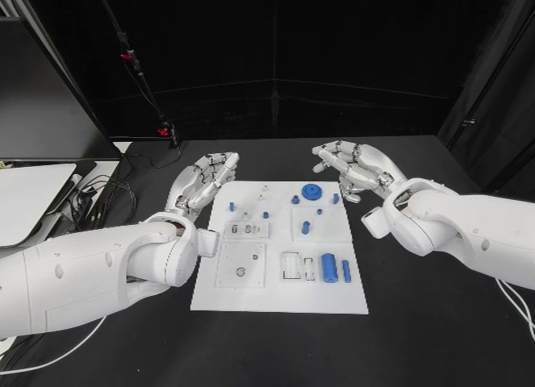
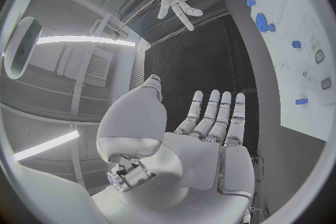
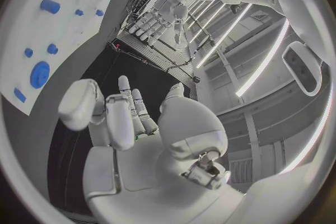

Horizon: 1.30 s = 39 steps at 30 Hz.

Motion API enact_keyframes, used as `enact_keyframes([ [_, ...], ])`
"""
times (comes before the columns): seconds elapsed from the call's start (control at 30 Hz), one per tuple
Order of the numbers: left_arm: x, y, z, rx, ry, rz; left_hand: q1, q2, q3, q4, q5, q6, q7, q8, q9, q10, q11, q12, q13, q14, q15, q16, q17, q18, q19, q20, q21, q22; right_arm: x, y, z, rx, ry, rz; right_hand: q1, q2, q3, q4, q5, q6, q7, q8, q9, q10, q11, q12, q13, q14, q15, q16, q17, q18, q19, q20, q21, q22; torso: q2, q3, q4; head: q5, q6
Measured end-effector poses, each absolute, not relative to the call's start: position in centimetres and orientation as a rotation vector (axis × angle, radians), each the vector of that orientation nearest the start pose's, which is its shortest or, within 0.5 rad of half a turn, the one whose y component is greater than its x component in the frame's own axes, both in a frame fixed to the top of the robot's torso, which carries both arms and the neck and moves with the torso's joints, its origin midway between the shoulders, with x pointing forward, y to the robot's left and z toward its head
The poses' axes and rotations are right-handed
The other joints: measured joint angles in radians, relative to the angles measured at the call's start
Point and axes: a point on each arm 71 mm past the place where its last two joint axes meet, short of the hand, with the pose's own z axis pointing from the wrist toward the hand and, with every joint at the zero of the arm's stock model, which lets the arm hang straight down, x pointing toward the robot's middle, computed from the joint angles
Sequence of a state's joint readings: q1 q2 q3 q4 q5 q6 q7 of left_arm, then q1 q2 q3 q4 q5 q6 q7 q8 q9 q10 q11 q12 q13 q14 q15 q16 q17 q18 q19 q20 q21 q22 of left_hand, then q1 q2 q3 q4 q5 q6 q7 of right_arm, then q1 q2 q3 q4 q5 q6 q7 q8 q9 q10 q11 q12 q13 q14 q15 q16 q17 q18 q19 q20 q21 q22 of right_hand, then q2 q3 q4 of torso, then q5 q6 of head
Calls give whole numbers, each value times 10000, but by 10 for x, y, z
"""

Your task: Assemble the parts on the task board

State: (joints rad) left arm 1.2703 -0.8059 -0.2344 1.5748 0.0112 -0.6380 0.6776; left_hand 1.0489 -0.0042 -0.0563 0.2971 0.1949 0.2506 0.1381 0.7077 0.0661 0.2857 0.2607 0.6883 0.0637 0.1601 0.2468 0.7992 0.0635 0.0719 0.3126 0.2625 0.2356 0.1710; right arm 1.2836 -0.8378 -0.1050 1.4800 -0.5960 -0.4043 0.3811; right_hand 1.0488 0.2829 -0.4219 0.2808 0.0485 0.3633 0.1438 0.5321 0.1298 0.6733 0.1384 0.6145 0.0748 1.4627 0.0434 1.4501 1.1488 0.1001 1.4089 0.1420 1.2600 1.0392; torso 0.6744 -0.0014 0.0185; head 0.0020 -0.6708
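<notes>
Nearest us in the head view, our two white arms are entering from the lower left and lower right of the frame.

Item, left hand (image 1: 209, 179): we are holding it spread and carrying nothing, just beside the upper left edge of the task board (image 1: 279, 302); the left wrist view is showing its fingers (image 2: 213, 117) straight and side by side.

Item, right hand (image 1: 354, 171): we are closing it, now partly shut and holding nothing, fingers curled, near the board's upper right corner, clear of it.

Item, task board: lying at centre frame between the hands. On it, a round blue disc (image 1: 311, 192) near the upper edge, small blue pegs (image 1: 306, 228) scattered mid-board, a large blue cylinder (image 1: 329, 268) with a slimmer blue pin (image 1: 346, 271) beside it at lower right.

Step in hand, as we are judging it: none begun; we are poised to choose a first part. The next move is calling for one hand to descend over a loose piece and pinch it cleanly without nudging its neighbours.
</notes>
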Motion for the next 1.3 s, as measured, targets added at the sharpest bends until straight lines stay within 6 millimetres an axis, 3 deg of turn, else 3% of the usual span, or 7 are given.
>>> enact_keyframes([
  [0.03,469,198,-192,-9304,12252,-13745,0,0,0,0,0,0,0,0,0,0,0,0,0,-20,19,0,0,-2,0,0,0,0,502,-212,-149,3998,14507,12651,349,-7,120,-120,0,672,51,240,40,152,16,-89,-52,36,36,164,322,-90,137,26,431,578,39,-5,12,-3,0],
  [0.1,468,197,-191,-9302,12258,-13782,0,0,0,0,0,0,0,0,0,0,-1,0,0,-33,32,0,0,-2,34,34,0,0,509,-214,-144,3630,14461,12339,1022,-24,354,-361,0,1371,131,249,11,303,18,-271,-110,45,45,315,590,-159,240,64,920,1222,97,-12,32,-8,-5],
  [0.23,468,196,-190,-9283,12254,-13826,53,52,0,0,-52,0,0,0,0,0,0,0,0,-33,32,0,0,-3,36,36,0,0,521,-216,-137,2829,14419,11649,2571,-124,904,-1223,0,2577,281,-137,-159,565,23,-630,-122,24,102,427,735,-158,241,65,1396,1815,211,-25,71,-16,10],
  [0.4,468,196,-189,-9276,12254,-13846,53,52,0,0,-94,0,0,0,0,0,-1,0,0,-33,32,-39,0,-4,72,72,57,35,533,-213,-134,1739,14468,10704,3692,-288,1272,-1784,0,3338,422,-666,-368,796,-65,-1049,-122,24,102,427,724,-157,204,102,1651,2163,369,-14,117,17,54],
  [0.67,467,194,-189,-9263,12272,-13910,53,52,0,0,-94,0,0,0,0,-1,-1,0,0,-33,32,-39,0,-6,72,72,57,35,549,-200,-129,462,14449,9264,4678,-568,1351,-2132,0,3844,192,-1466,-641,1168,-223,-1706,-125,7,-28,427,731,-154,111,10,1756,2348,546,2,198,-47,160],
  [1.0,468,193,-189,-9244,12269,-13916,53,51,0,0,-94,-1,0,0,0,37,36,0,0,-33,31,-39,0,-6,72,72,57,34,567,-168,-133,-884,14613,7806,5053,-575,1351,-2132,0,3814,57,-2310,-669,1471,-206,-2317,-130,42,-64,427,711,-153,77,-23,1799,2409,635,1,232,-216,213],
  [1.3,468,193,-189,-9245,12269,-13917,53,51,0,0,-94,-1,0,0,0,36,35,0,0,-33,31,-38,1,-6,72,72,56,28,573,-154,-139,-1529,15015,6961,5147,-563,1351,-2131,0,3731,49,-2654,-668,1509,-168,-2631,-129,42,-63,427,641,-153,41,12,1836,2402,614,-8,266,-259,107],
])
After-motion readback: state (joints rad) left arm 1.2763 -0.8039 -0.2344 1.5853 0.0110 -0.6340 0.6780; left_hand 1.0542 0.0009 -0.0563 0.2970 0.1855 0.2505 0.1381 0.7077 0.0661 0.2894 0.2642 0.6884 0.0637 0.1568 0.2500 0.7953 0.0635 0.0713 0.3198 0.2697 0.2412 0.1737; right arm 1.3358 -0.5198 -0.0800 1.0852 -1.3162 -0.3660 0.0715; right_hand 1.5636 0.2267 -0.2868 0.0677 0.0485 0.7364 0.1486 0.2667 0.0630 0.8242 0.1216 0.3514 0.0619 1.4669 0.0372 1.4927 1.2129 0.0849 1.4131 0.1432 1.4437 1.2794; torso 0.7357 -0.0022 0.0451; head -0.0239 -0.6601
